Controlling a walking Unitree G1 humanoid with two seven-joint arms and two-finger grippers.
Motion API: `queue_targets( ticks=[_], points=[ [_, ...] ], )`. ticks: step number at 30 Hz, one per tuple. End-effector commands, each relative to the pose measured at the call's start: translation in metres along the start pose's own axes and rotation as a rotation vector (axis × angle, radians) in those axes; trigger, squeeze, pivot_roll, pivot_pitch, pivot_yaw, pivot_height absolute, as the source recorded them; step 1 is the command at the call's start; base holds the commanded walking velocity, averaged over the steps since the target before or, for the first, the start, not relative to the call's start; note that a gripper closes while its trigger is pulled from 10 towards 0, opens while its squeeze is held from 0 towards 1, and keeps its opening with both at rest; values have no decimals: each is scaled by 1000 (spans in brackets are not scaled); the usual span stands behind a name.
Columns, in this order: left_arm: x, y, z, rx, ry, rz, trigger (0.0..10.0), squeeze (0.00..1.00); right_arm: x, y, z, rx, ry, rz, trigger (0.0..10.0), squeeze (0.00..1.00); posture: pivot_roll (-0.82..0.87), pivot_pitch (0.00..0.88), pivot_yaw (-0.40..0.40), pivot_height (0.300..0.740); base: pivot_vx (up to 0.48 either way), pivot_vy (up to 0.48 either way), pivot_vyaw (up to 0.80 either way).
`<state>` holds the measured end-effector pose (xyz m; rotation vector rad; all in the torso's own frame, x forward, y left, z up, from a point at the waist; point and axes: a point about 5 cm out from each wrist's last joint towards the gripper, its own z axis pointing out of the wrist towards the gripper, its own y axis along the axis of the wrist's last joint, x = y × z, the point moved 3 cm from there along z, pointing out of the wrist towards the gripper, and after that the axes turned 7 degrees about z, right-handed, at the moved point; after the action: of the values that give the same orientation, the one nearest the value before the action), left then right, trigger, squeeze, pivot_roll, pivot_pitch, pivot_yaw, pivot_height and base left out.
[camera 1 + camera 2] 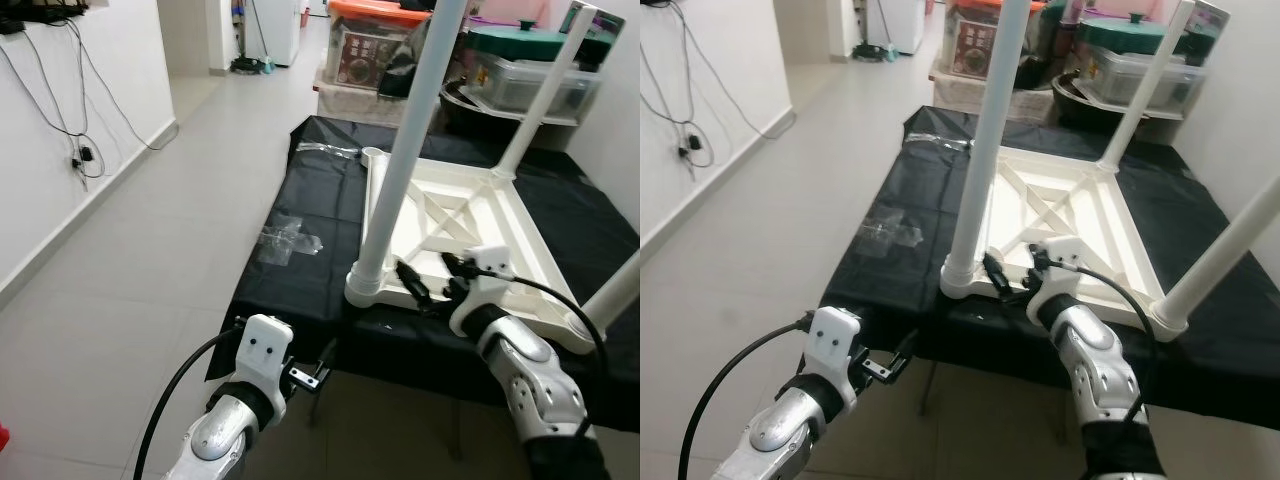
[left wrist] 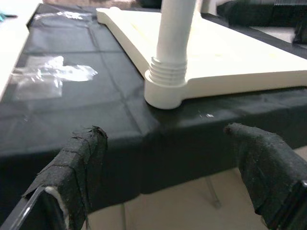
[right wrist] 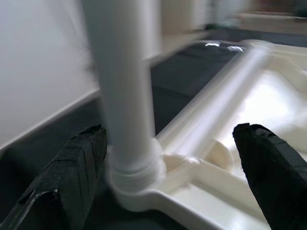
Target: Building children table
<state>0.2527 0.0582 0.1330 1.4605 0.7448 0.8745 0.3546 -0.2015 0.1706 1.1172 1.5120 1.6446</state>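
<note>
Silver arms, white wrists, black cables; fingers (image 2: pixel 79 163) seemingly tape-wrapped.

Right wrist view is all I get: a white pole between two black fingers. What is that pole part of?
Observer: It is the near left leg, standing upright in a corner of a white children's table that lies upside down on a black cloth.
Operator: Are the other legs in?
Observer: The far right leg and the near right leg also stand upright. No leg stands at the far left corner.
Operator: What is the other arm doing?
Observer: The left gripper hangs open just off the cloth's near edge, apart from the table. The right gripper is open beside the near left leg's base.
</note>
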Motion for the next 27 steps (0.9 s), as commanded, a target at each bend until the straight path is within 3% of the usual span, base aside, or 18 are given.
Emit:
queue_targets(
  ticks=[1, 4, 11, 14, 27],
  points=[
    [-2, -1, -2, 7, -10, 0, 10000, 0, 4, 3, 1, 1, 60, 20, 10000, 0, 135, 105, -139, 740, 0, 0, 0],
    [-3, 0, -5, 11, -14, 2, 10000, 0, 4, 6, 5, 30, 153, 7, 10000, 0, 135, 105, -139, 740, 0, 0, 0],
    [-4, 1, -7, 8, -19, 12, 10000, 0, 3, 8, 11, 39, 184, 2, 10000, 0, 139, 114, -140, 740, 0, 0, 0],
    [-5, 5, -10, 0, -24, 18, 10000, 0, 5, 18, 27, 28, 209, -18, 10000, 0, 142, 126, -143, 740, 0, 0, 0],
    [-8, 10, -14, -9, -28, 23, 10000, 0, 19, 31, 53, 12, 312, -3, 10000, 0, 150, 136, -151, 740, 0, 0, 0]
  ],
)
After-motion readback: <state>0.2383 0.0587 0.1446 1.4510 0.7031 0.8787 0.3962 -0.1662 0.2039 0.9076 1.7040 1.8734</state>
